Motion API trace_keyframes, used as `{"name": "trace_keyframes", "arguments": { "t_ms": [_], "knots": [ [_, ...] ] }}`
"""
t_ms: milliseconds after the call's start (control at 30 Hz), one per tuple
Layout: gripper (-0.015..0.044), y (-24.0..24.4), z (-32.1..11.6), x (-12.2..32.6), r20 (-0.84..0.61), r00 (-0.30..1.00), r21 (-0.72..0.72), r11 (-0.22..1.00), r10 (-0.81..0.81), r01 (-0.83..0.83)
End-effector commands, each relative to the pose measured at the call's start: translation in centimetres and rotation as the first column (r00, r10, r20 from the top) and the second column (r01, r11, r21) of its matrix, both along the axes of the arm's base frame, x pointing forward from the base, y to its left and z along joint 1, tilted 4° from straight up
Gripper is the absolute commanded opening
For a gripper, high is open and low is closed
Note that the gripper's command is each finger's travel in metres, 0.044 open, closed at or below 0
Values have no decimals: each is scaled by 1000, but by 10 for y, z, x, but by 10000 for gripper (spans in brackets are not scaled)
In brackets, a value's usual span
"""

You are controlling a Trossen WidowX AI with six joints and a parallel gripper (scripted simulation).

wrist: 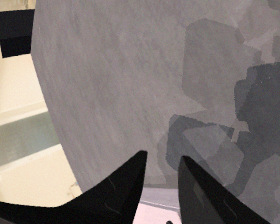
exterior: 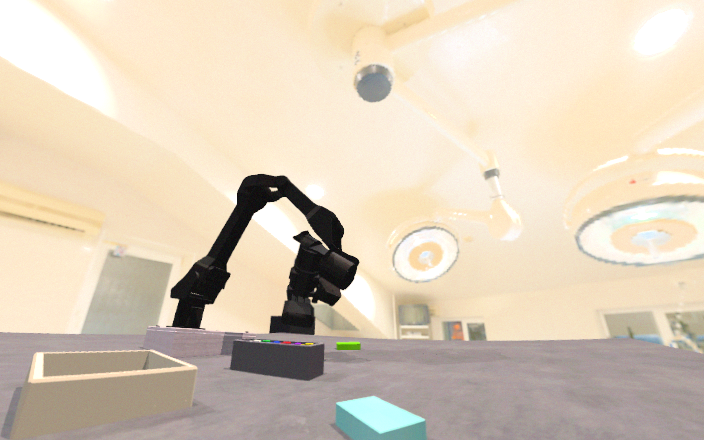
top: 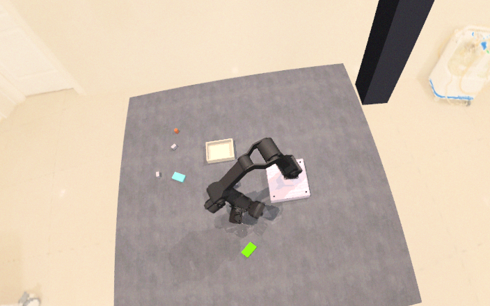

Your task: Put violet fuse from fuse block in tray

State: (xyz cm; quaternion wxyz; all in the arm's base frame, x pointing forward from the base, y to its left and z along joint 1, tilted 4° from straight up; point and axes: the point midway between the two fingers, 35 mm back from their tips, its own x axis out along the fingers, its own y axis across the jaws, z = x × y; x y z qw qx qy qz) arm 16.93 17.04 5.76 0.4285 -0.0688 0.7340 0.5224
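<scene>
The gripper (wrist: 160, 165) stands nearly closed, its two dark fingers separated by a narrow gap in which only the grey mat (wrist: 111, 50) and the pale base plate (wrist: 157, 219) appear; it holds nothing. In the exterior view the arm (exterior: 245, 218) arches up from the base plate (exterior: 179, 339) and bends down so that the gripper (exterior: 291, 322) hangs behind the dark fuse block (exterior: 278, 358), apart from it. A row of coloured fuses sits along the block's top face; the violet fuse (exterior: 275, 342) is seated among them, though it is too small to make out clearly. The cream tray (exterior: 105, 388) stands just beside the block. A cyan block (exterior: 379, 418) lies in the foreground and a green block (exterior: 348, 345) beyond.
</scene>
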Motion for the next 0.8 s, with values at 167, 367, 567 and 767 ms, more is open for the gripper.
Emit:
{"name": "trace_keyframes", "arguments": {
  "t_ms": [167,367,567,767],
  "knots": [
    [71,-59,-9,93,268,599,-522,409,-755,749],
    [71,-87,-6,125,420,262,-534,-3,-869,846],
    [71,-120,0,154,541,-132,-463,-426,-830,777],
    [71,-141,5,171,581,-359,-399,-640,-731,657]
  ]
}}
